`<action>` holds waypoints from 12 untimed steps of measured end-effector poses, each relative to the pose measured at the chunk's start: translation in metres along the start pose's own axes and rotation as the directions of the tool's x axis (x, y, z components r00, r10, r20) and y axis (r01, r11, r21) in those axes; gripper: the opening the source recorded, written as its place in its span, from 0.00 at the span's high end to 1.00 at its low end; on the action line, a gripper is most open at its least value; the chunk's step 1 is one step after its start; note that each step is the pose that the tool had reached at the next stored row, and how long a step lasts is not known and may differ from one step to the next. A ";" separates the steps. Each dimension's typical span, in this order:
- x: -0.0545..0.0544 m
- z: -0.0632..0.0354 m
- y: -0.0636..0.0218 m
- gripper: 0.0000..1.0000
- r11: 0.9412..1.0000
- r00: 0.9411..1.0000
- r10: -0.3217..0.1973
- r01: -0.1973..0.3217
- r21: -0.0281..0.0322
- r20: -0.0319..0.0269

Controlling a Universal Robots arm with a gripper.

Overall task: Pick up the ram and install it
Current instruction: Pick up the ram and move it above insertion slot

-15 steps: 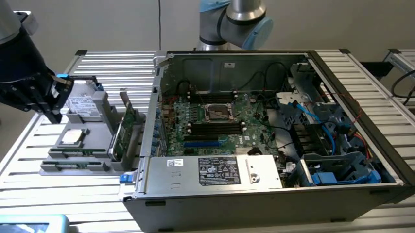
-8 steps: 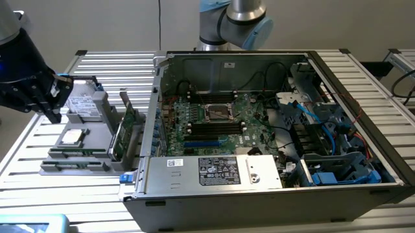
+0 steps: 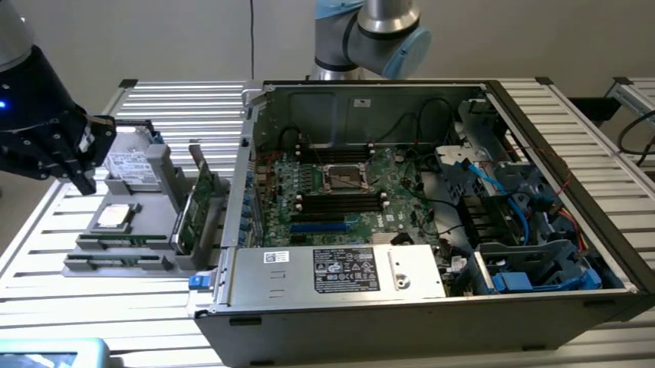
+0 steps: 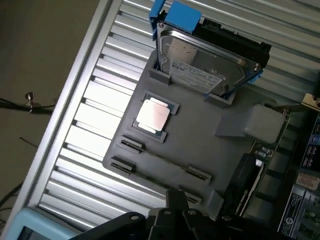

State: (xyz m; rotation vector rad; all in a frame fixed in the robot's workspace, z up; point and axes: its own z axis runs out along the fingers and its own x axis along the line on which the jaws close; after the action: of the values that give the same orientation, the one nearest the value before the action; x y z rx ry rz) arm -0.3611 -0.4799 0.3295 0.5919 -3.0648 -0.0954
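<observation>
Exterior view takes in a table (image 3: 184,107) of ribbed aluminium slats, pale and shiny, with a plain grey wall behind it. On the table lies an open dark metal PC case (image 3: 338,330). Its green motherboard (image 3: 338,192) faces up, with black slots, blue cables and a labelled silver box along the near side. The arm (image 3: 369,34), silver with light blue joints, rises behind the case.

At the exterior view's left of the case sits a matte grey plastic fixture (image 3: 143,222) (image 4: 200,135) with moulded clips and pockets. A green expansion card (image 3: 195,207) stands upright in it, just beside the case. A silver hard drive (image 3: 131,165) (image 4: 205,65) in a blue bracket leans at the fixture's far end.

The black gripper (image 3: 77,172) (image 4: 172,210) hangs over the fixture's left end, near the drive. It is closed, and it holds nothing.

The ram (image 3: 121,242) (image 4: 165,159) is in the fixture, not in the case. It is a long, thin green stick set on edge between small grey clips near the fixture's front, apart from the gripper. A second stick (image 3: 115,263) lies parallel, just in front of it.

A square silver CPU (image 3: 115,217) (image 4: 152,116) rests flat in its pocket between the drive and the ram.
</observation>
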 end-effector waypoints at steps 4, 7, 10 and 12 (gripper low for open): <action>0.000 0.0003 0.0000 0.89 0.997 0.997 -0.074 0.074 -0.003 -0.003; 0.000 0.0005 0.0000 0.89 0.992 0.992 -0.127 0.127 -0.005 -0.006; 0.000 0.0006 0.0000 0.89 0.983 0.983 -0.182 0.181 -0.007 -0.008; 0.000 0.0008 0.0000 0.89 0.976 0.976 -0.217 0.217 -0.008 -0.009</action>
State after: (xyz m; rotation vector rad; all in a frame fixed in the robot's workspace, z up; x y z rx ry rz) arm -0.3612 -0.4799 0.3287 0.9214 -2.9771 -0.1060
